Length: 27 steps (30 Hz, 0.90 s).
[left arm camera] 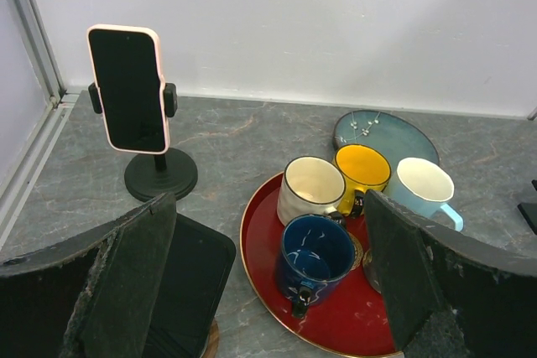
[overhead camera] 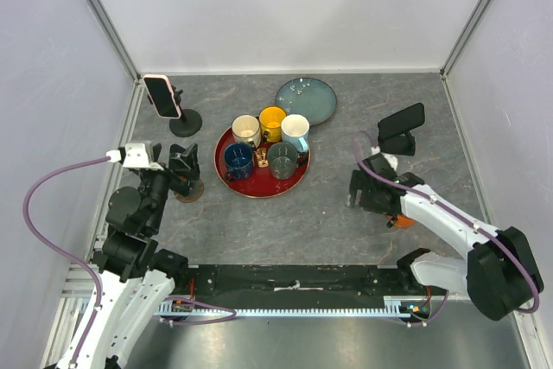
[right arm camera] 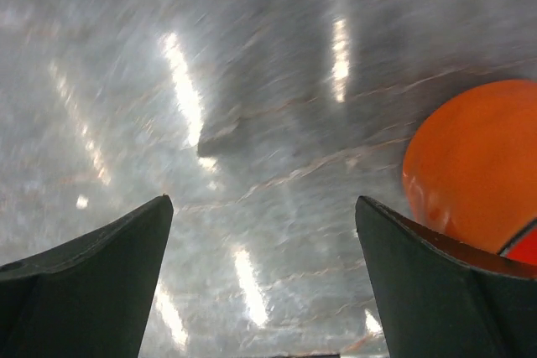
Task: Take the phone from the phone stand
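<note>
Pink-cased smartphone (left arm camera: 127, 90) with a dark screen is still clamped upright in the black phone stand (left arm camera: 161, 175) with a round base, at the far left corner of the grey stone-pattern table (overhead camera: 346, 239), close to the left wall. Left gripper (overhead camera: 186, 172) hangs high just in front of the stand, apart from it, pointing toward the phone, jaws spread wide with nothing between them. A dark flat object (left arm camera: 191, 278) lies under its left finger, can't tell what it is. To the right of the stand sits a round red tray (overhead camera: 259, 189) carrying five mugs: cream mug (left arm camera: 310, 189), yellow mug (left arm camera: 362, 169), light blue mug (left arm camera: 424, 186), dark blue mug (left arm camera: 315, 249) and grey-green mug (overhead camera: 282, 160). A teal ceramic plate (overhead camera: 307, 98) lies just behind the tray. Right gripper (overhead camera: 367, 189) is low over the table on the right side, well apart from the stand, jaws spread wide and empty; the wrist view is blurred. An orange round object (right arm camera: 474, 165) sits just beside its right finger. A second black phone (overhead camera: 402, 120) on a dark mount stands beyond the right gripper.
</note>
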Motion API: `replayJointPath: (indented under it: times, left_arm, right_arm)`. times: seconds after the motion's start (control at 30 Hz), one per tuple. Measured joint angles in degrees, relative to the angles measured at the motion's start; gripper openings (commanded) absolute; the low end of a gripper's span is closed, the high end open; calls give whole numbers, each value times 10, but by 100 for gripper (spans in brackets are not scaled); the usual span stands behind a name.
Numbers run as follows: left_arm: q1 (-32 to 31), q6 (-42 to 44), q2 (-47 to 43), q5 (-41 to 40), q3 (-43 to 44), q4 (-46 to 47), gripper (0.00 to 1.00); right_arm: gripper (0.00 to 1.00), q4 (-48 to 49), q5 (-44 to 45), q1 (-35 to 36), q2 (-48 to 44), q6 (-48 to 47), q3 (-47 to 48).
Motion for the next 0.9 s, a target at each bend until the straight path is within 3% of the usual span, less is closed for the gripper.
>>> replayJointPath:
  times: [0.4, 0.73, 0.9]
  left_arm:
    - [0, 0, -7, 0, 0, 0, 99]
    - [0, 0, -11, 0, 0, 0, 99]
    - [0, -5, -13, 1, 0, 0, 99]
  right_arm:
    - [98, 40, 48, -232, -47, -2, -25]
    - [98, 74, 36, -249, -139, -37, 5]
    - [97, 147, 25, -273, -107, -26, 38]
